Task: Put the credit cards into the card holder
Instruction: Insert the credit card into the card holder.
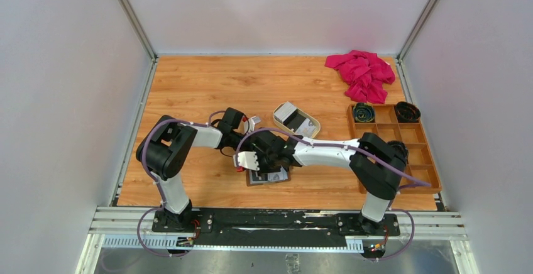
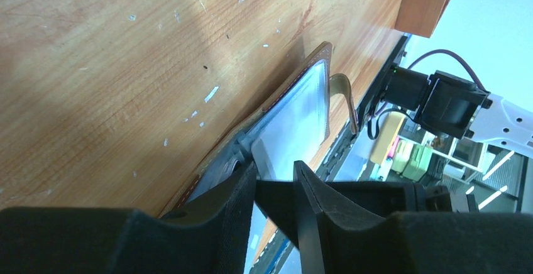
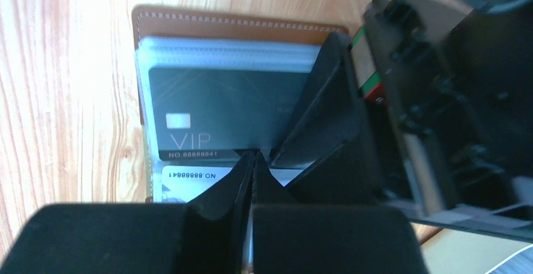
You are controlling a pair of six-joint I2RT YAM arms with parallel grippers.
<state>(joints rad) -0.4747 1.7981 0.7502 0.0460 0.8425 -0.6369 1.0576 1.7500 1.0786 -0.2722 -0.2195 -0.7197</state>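
The card holder (image 1: 276, 177) is a brown wallet lying open near the table's front middle, both grippers low over it. In the right wrist view its brown edge (image 3: 239, 26) frames clear sleeves. A dark VIP credit card (image 3: 214, 110) sits in the upper sleeve and a white card (image 3: 188, 180) below it. My right gripper (image 3: 252, 156) is shut, its tips pressed at the dark card's lower edge. My left gripper (image 2: 274, 173) stands slightly open at the wallet's side, one finger (image 2: 232, 192) against the sleeves (image 2: 295, 110). The snap tab (image 2: 342, 92) curls up. More cards (image 1: 290, 114) lie in a tray.
A cream oval tray (image 1: 312, 123) stands just behind the wallet. A wooden compartment box (image 1: 393, 148) holding dark round items fills the right side. A pink cloth (image 1: 362, 74) is bunched at the back right. The two arms cross closely over the wallet.
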